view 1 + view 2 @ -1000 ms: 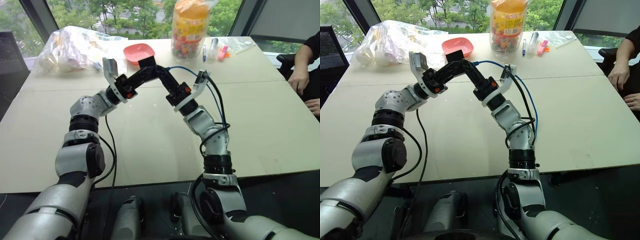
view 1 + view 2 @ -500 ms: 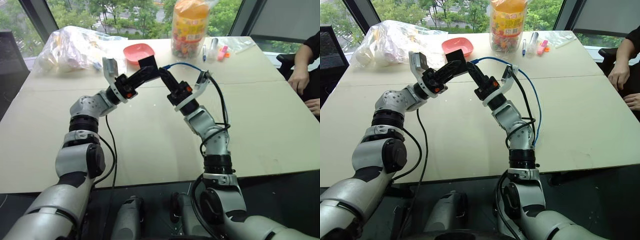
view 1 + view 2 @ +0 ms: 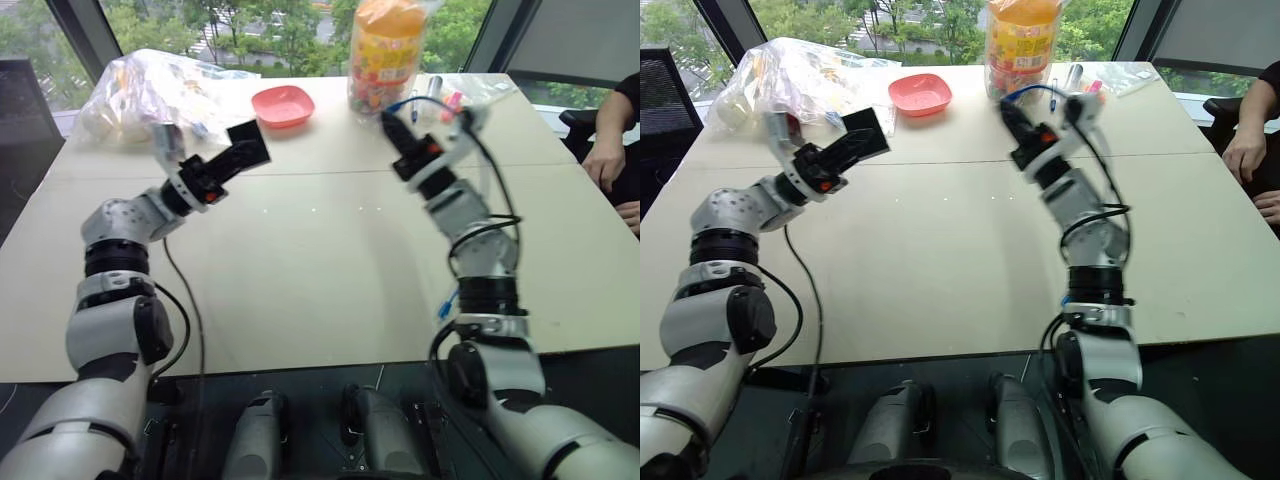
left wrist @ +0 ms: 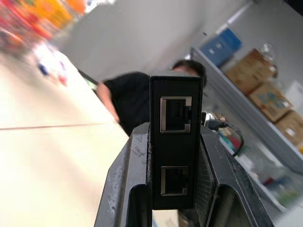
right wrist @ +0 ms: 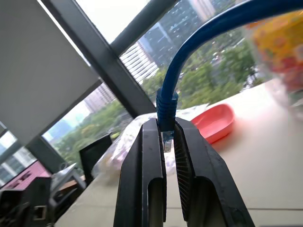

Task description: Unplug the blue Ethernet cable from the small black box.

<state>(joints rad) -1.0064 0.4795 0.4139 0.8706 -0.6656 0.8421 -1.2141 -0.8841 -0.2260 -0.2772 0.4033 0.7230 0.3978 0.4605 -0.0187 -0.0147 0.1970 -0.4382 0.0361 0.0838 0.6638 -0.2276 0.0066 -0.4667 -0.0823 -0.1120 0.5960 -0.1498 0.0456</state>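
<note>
Worktop (image 3: 300, 270): pale, bare in the near middle, between the two raised arms.
Left gripper (image 3: 232, 160): raised over the worktop's left half, clamped shut on the small black box (image 3: 248, 145).
Small black box, close up (image 4: 176, 142): pinched between the black fingers (image 4: 128, 189), two empty ports on the exposed edge, no plug in either.
Right gripper (image 5: 163, 137): raised over the worktop's right half, well apart from the left, closed tight on the blue Ethernet cable (image 5: 189, 56) at its plug end.
Cable run: arcs from the gripper back over the right arm, a stretch hanging by the worktop's near edge (image 3: 447, 300).
Far worktop: red dish (image 3: 283, 104), clear plastic bag (image 3: 150, 90), snack jar (image 3: 382, 55), pens (image 3: 448, 97).
Right edge: seated person's hand (image 3: 600, 160).
</note>
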